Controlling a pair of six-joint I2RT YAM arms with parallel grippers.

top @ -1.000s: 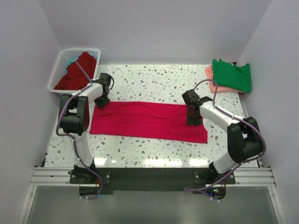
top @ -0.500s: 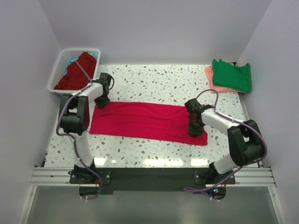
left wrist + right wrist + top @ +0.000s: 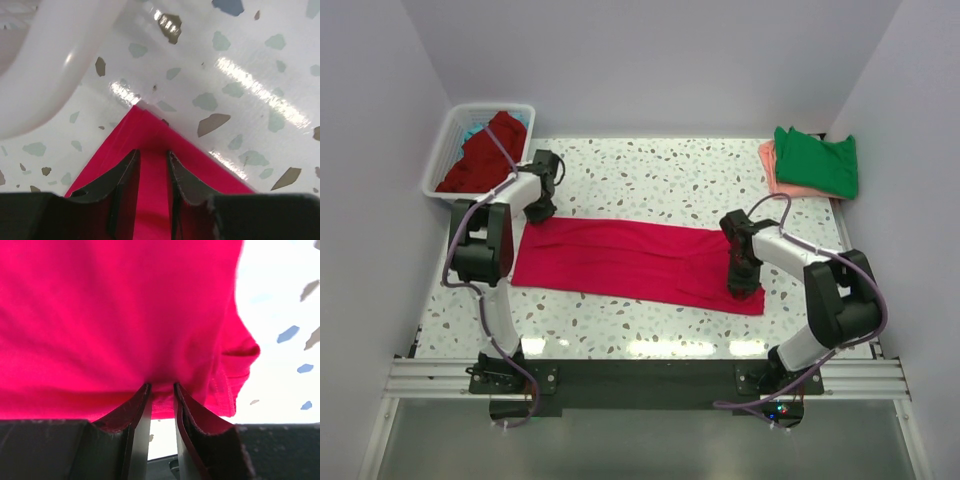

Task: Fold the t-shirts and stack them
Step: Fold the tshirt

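Note:
A crimson-pink t-shirt (image 3: 620,258) lies folded into a long strip across the middle of the table. My left gripper (image 3: 540,212) is at the strip's far left corner and is part open over that corner. In the left wrist view the pink corner (image 3: 150,125) pokes out past the gripper (image 3: 152,152), with cloth filling the narrow gap between the fingers. My right gripper (image 3: 744,285) is at the near right end, part open on the shirt. In the right wrist view bunched cloth (image 3: 125,315) lies on the table under the part-open fingers.
A white slatted basket (image 3: 445,150) at the far left holds a dark red shirt (image 3: 485,150) and a bit of teal cloth (image 3: 473,130). At the far right a folded green shirt (image 3: 817,160) lies on a salmon-pink one (image 3: 770,160).
My right gripper has moved toward the near edge, dragging the shirt's right end with it. My left gripper has barely shifted at the far left corner.

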